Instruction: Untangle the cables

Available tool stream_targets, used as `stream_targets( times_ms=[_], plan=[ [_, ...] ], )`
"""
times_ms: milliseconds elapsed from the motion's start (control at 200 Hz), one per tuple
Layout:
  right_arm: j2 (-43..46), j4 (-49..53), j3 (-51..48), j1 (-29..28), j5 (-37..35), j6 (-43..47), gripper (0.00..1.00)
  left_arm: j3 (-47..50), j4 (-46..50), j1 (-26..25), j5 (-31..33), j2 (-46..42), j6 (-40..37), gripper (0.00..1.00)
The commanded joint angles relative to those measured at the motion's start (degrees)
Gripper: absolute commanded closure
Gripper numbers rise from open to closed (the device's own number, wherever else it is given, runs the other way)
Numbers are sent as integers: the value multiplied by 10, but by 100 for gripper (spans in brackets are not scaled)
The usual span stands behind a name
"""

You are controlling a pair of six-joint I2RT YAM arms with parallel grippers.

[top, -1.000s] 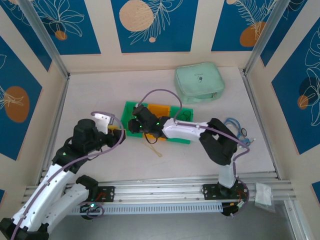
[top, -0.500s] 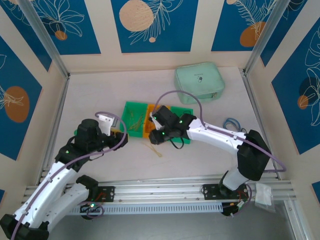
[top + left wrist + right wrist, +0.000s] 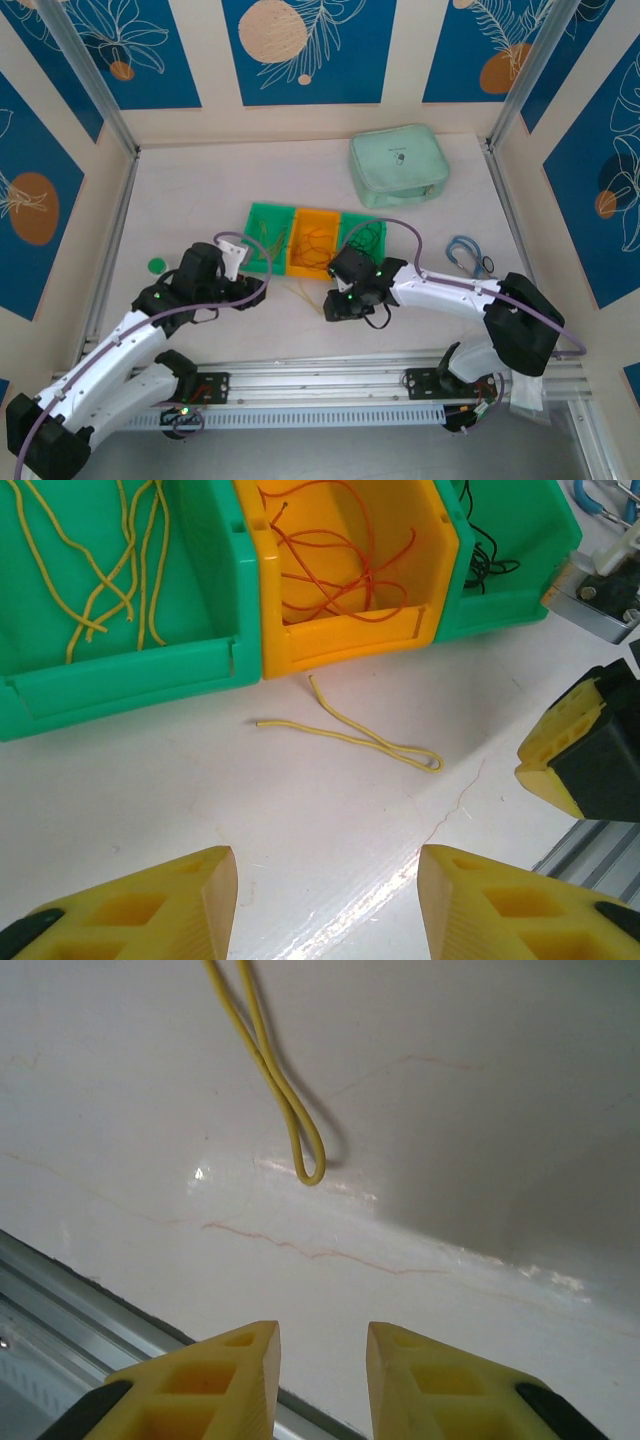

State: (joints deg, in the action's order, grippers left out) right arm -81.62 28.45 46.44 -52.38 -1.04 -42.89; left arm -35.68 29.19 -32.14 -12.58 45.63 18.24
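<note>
Hovering both jaws open by the yellow cable (image 3: pixel 310 1180); lying flat, it may slip my right pinch.

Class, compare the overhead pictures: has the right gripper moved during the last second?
Yes. From above the leftmost green bin, the right gripper moved rightward and nearer the rail, over the table before the orange bin.

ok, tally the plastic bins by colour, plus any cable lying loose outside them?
Green plastic bins: 2
Orange plastic bin: 1
Loose thin pale yellow cable: 1
Total: 4
</note>
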Motion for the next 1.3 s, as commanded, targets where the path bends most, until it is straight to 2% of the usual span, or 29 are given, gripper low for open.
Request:
stream_targets(
  times_ms=[0, 385, 1296],
  plan=[
    [-2, -66, -20, -4, 5, -50, 70, 4, -13, -11, 15, 2, 10, 49],
    [-47, -129, -30, -5, 5, -82, 69, 3, -8, -16, 22, 1, 6, 49],
    [-97, -171, -32, -9, -18, -105, 70, 6, -6, -16, 23, -1, 2, 49]
  ],
)
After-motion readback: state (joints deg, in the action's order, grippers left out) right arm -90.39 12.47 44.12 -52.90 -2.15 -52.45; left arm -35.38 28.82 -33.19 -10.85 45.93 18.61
